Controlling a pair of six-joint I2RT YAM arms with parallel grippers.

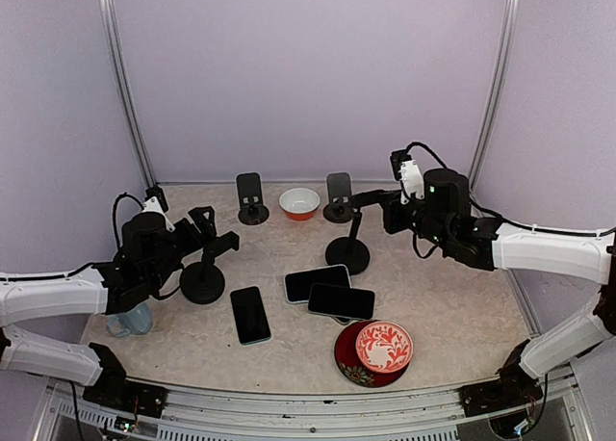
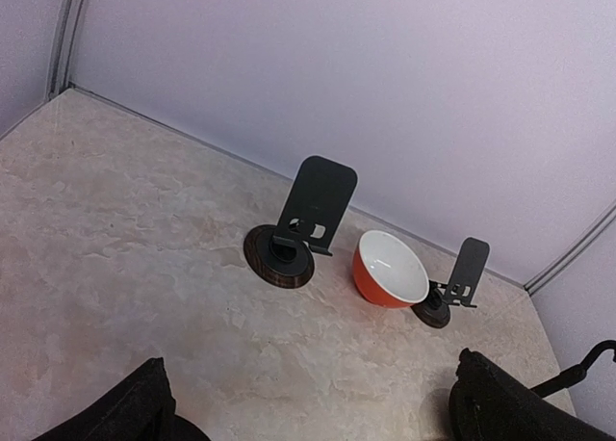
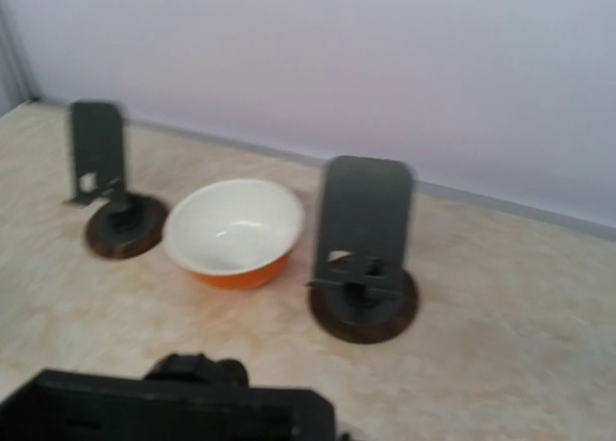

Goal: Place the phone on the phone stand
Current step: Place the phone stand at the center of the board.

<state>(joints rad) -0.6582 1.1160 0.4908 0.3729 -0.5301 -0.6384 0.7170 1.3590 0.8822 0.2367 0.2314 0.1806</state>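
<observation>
Left claw [image 1: 214, 231]: wide open, nothing in it, hovering just above the round-base stand [image 1: 202, 285] on the table's left side. Right claw [image 1: 364, 202]: shut, up at the head of the tall stand [image 1: 347, 255] mid-table. We can't tell whether it's pinching that head or just closed next to it, as its wrist cam shows only a dark slab along the bottom edge. Neither claw has a phone.

Going outward, three phones lie flat on the table [image 1: 452, 306]. The left phone [image 1: 250, 315] lies alone, near the round-base stand's foot but not touching it. The middle phone [image 1: 314, 281] and right phone [image 1: 342, 301] meet at a corner, prob. overlapping, just in front of the tall stand's base.

At the back wall, two small stands [image 1: 251, 198] [image 1: 338, 196] sit either side of an orange bowl [image 1: 299, 203]. Both are empty. Near the front edge, a red patterned bowl [image 1: 384, 347] rests on a dark plate [image 1: 348, 364].

Progress, as we judge it: approx. zero. No phone is picked up and no stand is loaded. Left to do: choose a phone, grasp it, carry it over, seat it on a stand and let go. The open left claw looks best placed for the lone left phone.
</observation>
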